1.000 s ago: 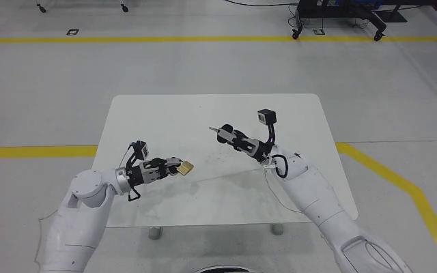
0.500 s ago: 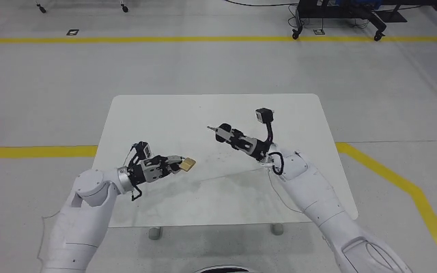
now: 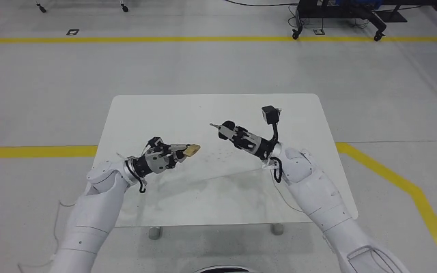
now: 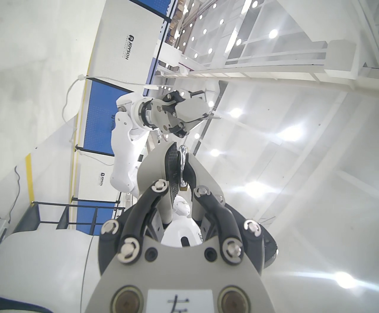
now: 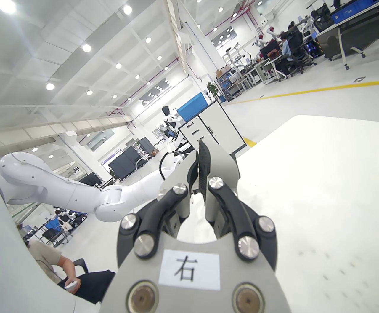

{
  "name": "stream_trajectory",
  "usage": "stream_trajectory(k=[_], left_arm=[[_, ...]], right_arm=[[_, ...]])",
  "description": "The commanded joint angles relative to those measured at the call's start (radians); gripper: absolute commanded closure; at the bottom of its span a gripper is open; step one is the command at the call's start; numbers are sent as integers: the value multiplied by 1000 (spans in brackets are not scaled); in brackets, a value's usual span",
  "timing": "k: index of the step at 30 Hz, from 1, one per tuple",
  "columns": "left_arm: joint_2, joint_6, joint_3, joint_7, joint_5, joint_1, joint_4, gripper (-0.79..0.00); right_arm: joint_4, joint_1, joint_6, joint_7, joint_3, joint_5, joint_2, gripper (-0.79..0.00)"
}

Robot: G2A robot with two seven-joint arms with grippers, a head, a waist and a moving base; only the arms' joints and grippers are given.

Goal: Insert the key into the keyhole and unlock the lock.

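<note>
Step, my judgement: pre-insertion alignment. I have left gripper (image 3: 179, 151) clamped on lock (image 3: 192, 148), above tabletop (image 3: 287, 116); right gripper (image 3: 225, 130) pinching key (image 3: 215, 126), tip toward lock, near, not touching. Next: I square key to lock, close gap straight, then twist.

A robotics lab hall, with workbenches (image 5: 346, 28) and yellow floor lines (image 3: 205, 39)

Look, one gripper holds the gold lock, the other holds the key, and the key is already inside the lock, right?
Not quite. The left gripper holds the gold lock and the right gripper holds the key, but the key is not inside yet: the top view shows a gap between them.
</note>
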Motion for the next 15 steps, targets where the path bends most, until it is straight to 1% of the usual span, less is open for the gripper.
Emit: stream_trajectory(k=[1, 6, 9, 10, 15], left_arm=[[-6, -8, 22, -4, -15, -27, 15, 0], [-20, -35, 62, 16, -36, -70, 43, 0], [-28, -80, 79, 57, -34, -92, 56, 0], [-29, -76, 88, 47, -31, -92, 49, 0], [-29, -76, 88, 47, -31, -92, 49, 0]], right_arm=[[-22, -19, 1, 7, 21, -2, 7, 0], [-73, -66, 11, 33, 62, 8, 24, 0], [-91, -81, 26, 51, 63, 37, 28, 0], [-93, -84, 28, 55, 55, 67, 27, 0], [-93, -84, 28, 55, 55, 67, 27, 0]])
